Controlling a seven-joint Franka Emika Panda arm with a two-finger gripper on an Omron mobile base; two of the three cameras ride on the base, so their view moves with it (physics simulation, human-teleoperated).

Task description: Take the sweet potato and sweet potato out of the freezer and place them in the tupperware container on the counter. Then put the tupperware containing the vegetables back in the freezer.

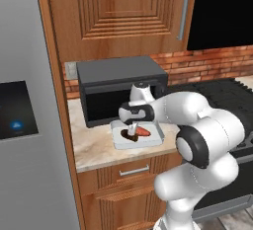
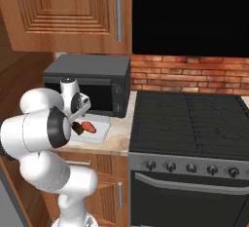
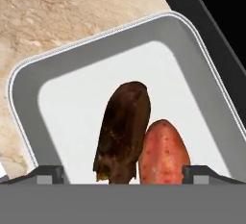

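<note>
Here the gripper [image 3: 123,172] hangs just over the tupperware container [image 3: 29,88], jaws spread wide and holding nothing. Both tubers lie inside it, touching: the dark sweet potato [image 3: 123,131] and the orange sweet potato [image 3: 163,152], their near ends cut off at the hand view's bottom. The container sits on the counter [image 1: 94,147] before the microwave [image 1: 118,76]. In the base views the arm hides part of the tray.

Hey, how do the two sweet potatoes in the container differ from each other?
Color: the dark brown sweet potato is nearly black-brown, while the orange-red sweet potato is bright. Length: in the hand view the brown one reaches further up than the orange-red one. Both lie side by side, touching, inside the tupperware container on the counter.
</note>
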